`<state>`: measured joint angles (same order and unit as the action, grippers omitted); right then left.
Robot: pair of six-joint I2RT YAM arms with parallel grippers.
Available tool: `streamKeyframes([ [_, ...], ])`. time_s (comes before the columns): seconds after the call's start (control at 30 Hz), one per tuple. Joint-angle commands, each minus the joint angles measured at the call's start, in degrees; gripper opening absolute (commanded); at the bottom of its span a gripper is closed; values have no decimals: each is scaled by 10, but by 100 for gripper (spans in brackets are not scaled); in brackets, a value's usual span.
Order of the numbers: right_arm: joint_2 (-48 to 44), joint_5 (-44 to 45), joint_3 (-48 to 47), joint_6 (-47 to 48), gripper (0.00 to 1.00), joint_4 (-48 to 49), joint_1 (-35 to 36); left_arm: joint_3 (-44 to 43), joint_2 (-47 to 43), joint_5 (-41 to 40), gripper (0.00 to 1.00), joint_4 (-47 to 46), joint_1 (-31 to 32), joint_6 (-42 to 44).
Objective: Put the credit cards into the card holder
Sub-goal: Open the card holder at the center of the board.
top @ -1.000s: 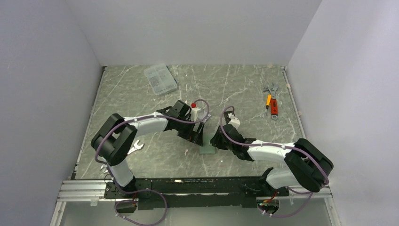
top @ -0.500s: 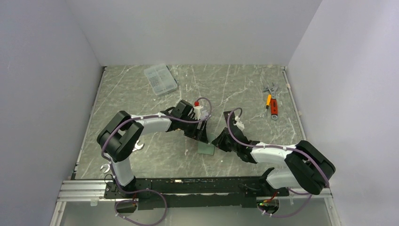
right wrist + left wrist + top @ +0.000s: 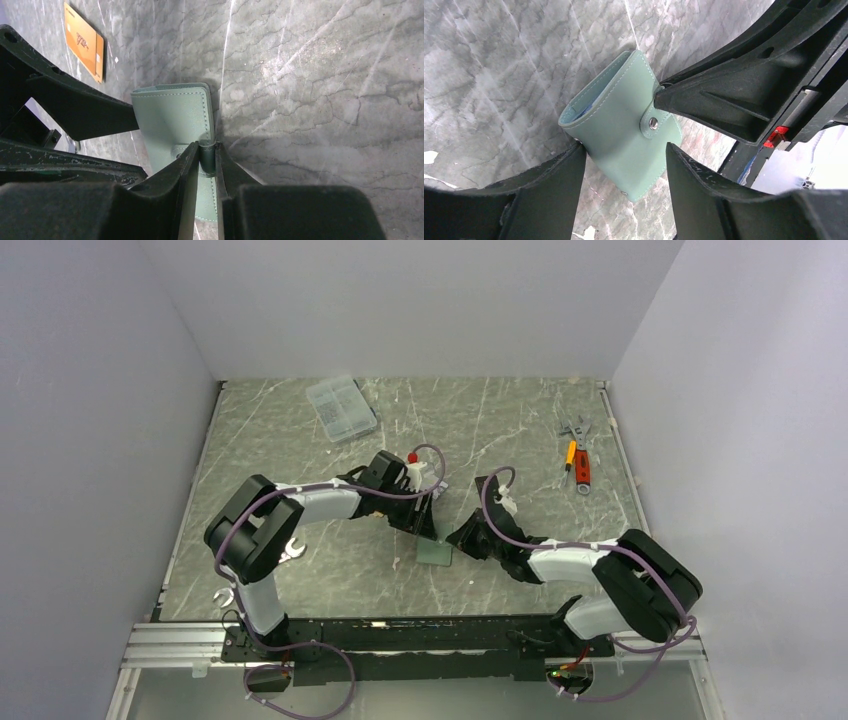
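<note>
A robotics lab test cell. Plain pale lavender-white partition walls (image 3: 100, 390) box in three sides of a grey-green marbled tabletop (image 3: 500, 430). Two white-and-black robot arms with looping purple cables, left (image 3: 300, 505) and right (image 3: 580, 562), are mounted on a silver aluminium rail (image 3: 170, 648) at the near edge. A clear plastic compartment box (image 3: 341, 408), red- and yellow-handled hand tools (image 3: 577, 462) and a small silver spanner (image 3: 292, 552) lie on the surface.

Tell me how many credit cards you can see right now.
1. An orange card lies flat on the table, beyond the card holder in the right wrist view. Another may be hidden from the cameras.
</note>
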<state>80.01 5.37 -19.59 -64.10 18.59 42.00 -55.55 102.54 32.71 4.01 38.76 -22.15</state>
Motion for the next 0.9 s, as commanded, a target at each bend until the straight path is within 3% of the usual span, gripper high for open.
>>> streamKeyframes([
  [0.0, 57, -6, 34, 7, 18, -115, 5, 12, -20, 137, 60, -56, 23, -19],
  [0.17, 58, -16, 61, -5, 26, -81, -4, 13, -20, 172, 52, -73, 22, -14],
  [0.3, 53, -29, 77, -2, 41, -59, -17, 7, -10, 175, 49, -86, 23, -14],
  [0.37, 42, -33, 86, 0, 44, -46, -21, 2, -2, 175, 47, -92, 23, -16],
  [0.53, 14, -47, 108, 8, 47, -11, -26, -24, 12, 164, 25, -82, 22, -6],
  [0.6, 2, -50, 114, 11, 49, -4, -26, -29, 14, 159, 24, -79, 20, -6],
  [0.73, -21, -50, 129, 17, 51, 15, -26, -30, 18, 149, 28, -82, 15, -12],
  [0.8, -29, -50, 133, 20, 51, 17, -27, -28, 21, 146, 44, -78, 14, -11],
  [0.87, -32, -66, 138, 19, 51, 25, -27, -25, 23, 138, 53, -75, 14, -10],
])
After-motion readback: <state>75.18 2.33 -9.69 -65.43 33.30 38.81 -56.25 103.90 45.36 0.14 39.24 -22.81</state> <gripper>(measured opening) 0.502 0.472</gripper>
